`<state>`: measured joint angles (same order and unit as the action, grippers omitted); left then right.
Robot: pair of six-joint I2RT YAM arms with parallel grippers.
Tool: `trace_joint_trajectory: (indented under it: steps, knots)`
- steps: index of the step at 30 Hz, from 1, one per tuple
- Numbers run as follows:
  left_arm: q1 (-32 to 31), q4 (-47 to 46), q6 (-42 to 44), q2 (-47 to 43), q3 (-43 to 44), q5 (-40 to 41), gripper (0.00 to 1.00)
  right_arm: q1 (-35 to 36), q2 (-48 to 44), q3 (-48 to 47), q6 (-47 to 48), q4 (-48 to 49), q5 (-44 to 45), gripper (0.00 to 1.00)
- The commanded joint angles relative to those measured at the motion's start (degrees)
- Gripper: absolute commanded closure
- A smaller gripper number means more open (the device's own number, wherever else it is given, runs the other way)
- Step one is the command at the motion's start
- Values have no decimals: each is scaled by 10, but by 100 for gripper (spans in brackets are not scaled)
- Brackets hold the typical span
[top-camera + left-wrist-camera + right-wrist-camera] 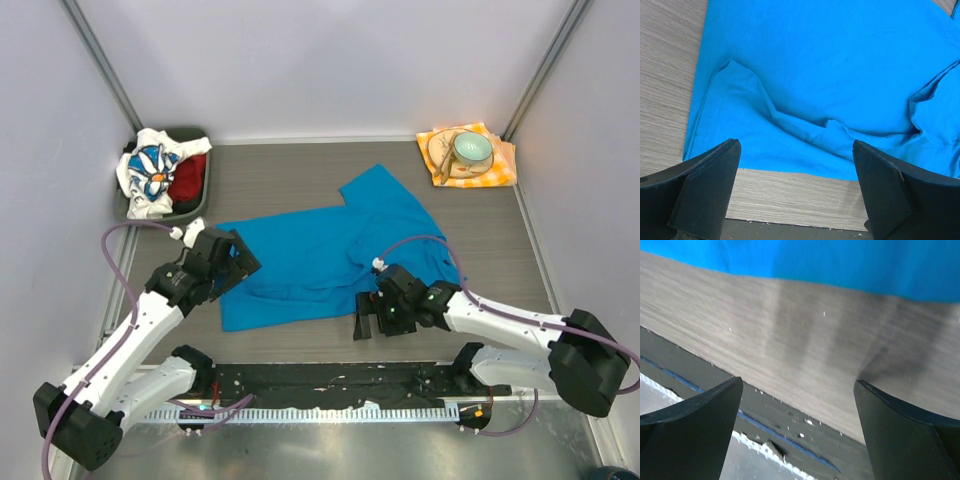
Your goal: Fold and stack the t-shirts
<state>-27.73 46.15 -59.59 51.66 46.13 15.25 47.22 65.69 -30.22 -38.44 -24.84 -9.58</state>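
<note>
On the wooden tabletop (500,240) a bright blue t-shirt (340,250) lies spread out near the middle, mostly flat. It has soft creases along its near hem, and one sleeve points toward the far side. The left gripper (238,262) hangs over the shirt's near left corner with its jaws spread wide and nothing between them. In the left wrist view, a rumpled ridge of blue cloth runs between its two fingers. The right gripper (378,322) is just as wide open and also empty. It sits low over bare wood just on the near side of the shirt's hem. At the far left corner a dark bin (203,133) holds a crumpled white t-shirt with blue daisies (148,175) and, beside it, a red t-shirt (188,178). At the far right, a pale green bowl (472,148) rests on an orange-and-white checked napkin (500,170).
</note>
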Motion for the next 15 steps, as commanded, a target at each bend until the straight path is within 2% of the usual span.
trace_joint_trajectory:
  steps: [1,4,7,15]
  knots:
    - [3,-13,-2,-17,-8,7,0,26,-46,-20,-39,-76,60,0]
    - [3,-13,1,-16,-7,5,0,28,-52,-74,-26,-100,91,0]
    - [3,-16,1,-15,-9,3,0,27,-28,-113,-3,-93,169,0]
    - [4,-17,5,-11,-8,3,0,27,120,-143,20,13,185,0]
